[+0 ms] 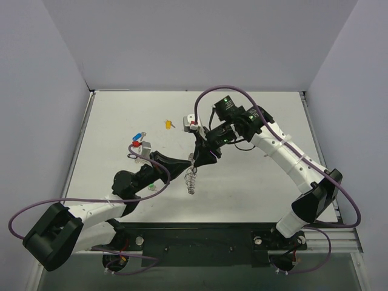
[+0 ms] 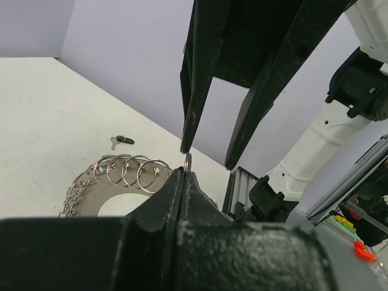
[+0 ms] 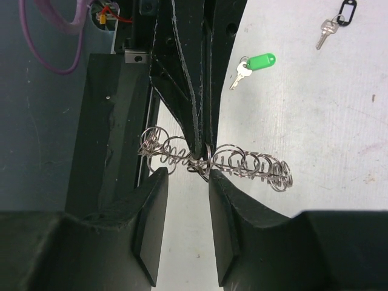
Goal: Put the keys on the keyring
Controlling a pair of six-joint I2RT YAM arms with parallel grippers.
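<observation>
Left fingers (image 3: 197,124) pressed together, clamped on the keyring (image 3: 245,165). Keyring held up mid-counter (image 1: 254,182), loops dangling; lowest loops possibly touching the surface, hard to tell. Right fingers (image 3: 151,221) apart, tips just beside the clamped spot on the keyring. Green key (image 3: 257,62) lies near the keyring on the left arm's side. Yellow key (image 1: 168,124) and blue key (image 1: 138,135) lie beyond the keyring, well apart from it.

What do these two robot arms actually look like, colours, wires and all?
The left arm and right arm both have white tube-like segments joined by chunky black joints. A purple cable loops loosely along each. The left claw and right claw are black, with two tapering fingers each. Small green lights glow on the right arm's black housing.
</observation>
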